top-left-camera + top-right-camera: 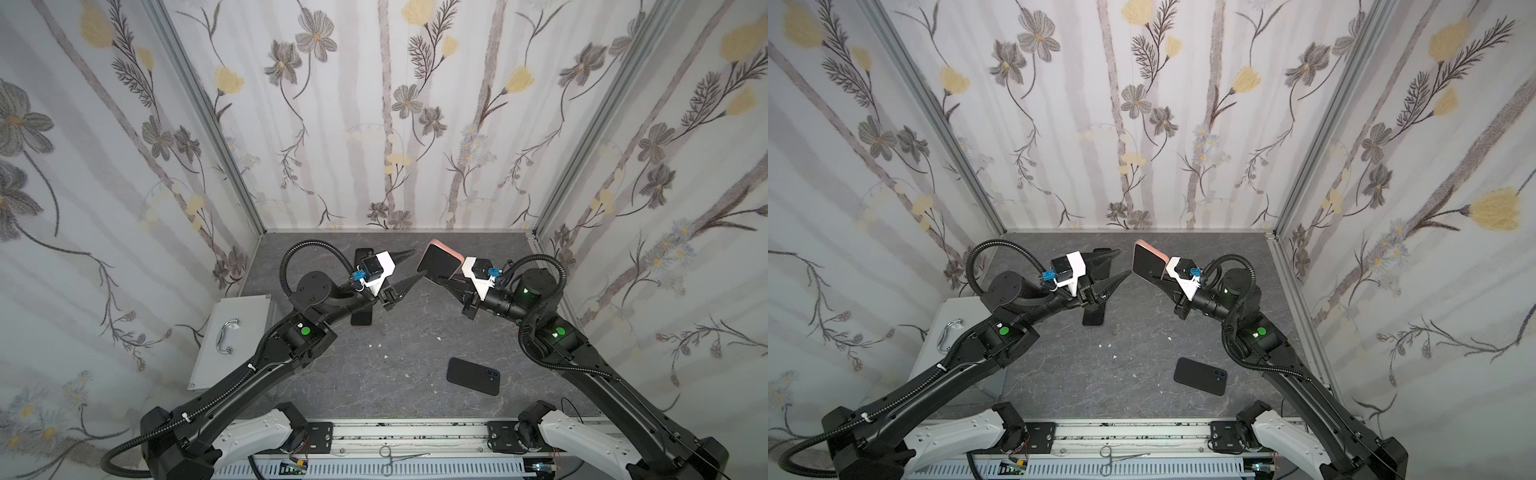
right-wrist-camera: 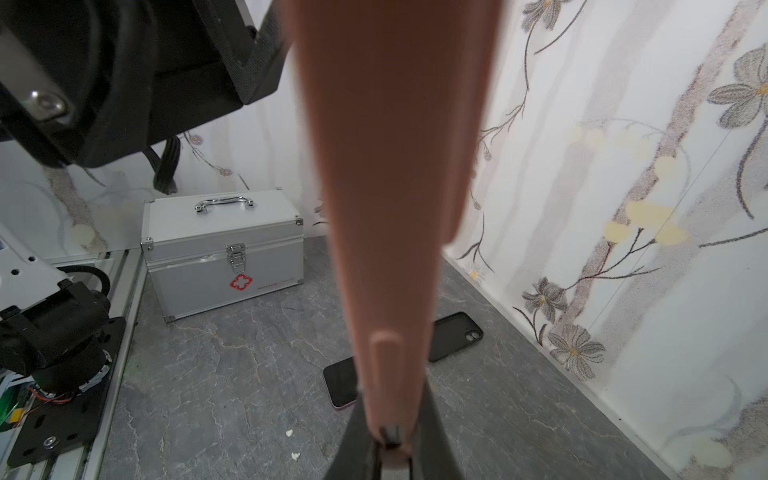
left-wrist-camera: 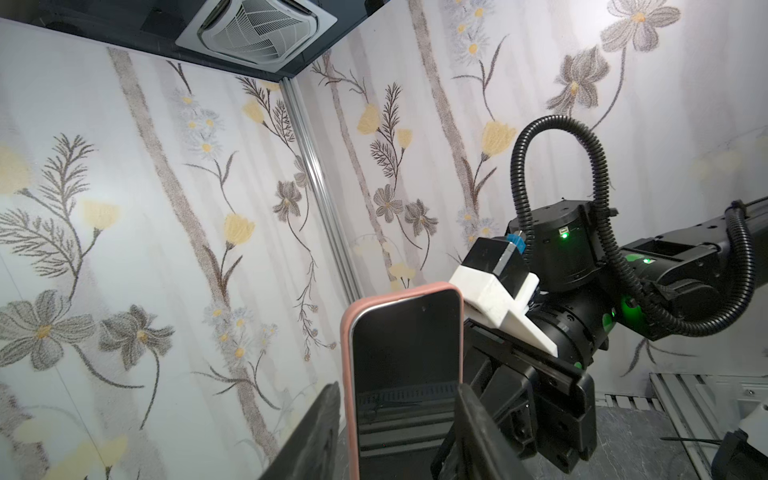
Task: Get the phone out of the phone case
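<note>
1. Two sets of jaws meet in the air near the middle of the surface's point(image 1: 407, 332) back edge.
2. The right jaws are pinched tight on an edge of the pink case point(image 2: 395, 208) and hold it clear of the surface. The phone point(image 3: 407, 374) sits inside, screen towards the left arm.
3. The left jaws stand parted, and the cased phone lies just beyond their tips. Whether either tip touches it cannot be told.
4. A black case point(image 1: 473, 376) lies flat near the front right corner.
</note>
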Robot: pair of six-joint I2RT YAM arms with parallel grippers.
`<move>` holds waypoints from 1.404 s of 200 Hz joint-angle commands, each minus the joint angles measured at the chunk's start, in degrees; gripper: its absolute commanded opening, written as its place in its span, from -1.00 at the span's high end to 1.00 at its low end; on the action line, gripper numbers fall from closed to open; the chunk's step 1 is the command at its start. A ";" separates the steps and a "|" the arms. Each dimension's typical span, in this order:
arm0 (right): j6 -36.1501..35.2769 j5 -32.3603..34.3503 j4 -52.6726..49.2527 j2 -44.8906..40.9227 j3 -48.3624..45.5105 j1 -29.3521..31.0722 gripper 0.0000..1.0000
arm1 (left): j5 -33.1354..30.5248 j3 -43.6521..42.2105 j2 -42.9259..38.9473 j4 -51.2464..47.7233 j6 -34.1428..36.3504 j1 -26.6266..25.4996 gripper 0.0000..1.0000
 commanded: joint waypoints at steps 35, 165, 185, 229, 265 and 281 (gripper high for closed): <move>-2.16 0.12 -0.22 1.09 0.98 1.53 1.00 | -0.26 0.67 0.66 0.78 2.65 -0.43 0.14; -2.25 -0.34 -0.57 0.59 1.24 2.91 1.00 | -1.51 0.45 1.63 0.82 2.49 -0.62 0.14; -2.63 -0.07 -1.15 0.89 1.59 3.55 1.00 | -1.57 0.20 1.72 0.85 2.47 -0.61 0.15; -5.08 2.11 -4.16 1.73 3.17 5.55 1.00 | -1.87 0.01 2.16 0.84 2.30 -0.60 0.15; -6.96 3.55 -5.13 2.08 3.53 6.71 1.00 | -2.46 -0.17 2.33 0.81 2.38 -0.62 0.13; -7.41 3.52 -5.57 2.38 3.97 7.12 1.00 | -2.46 -0.26 2.25 0.78 2.36 -0.61 0.12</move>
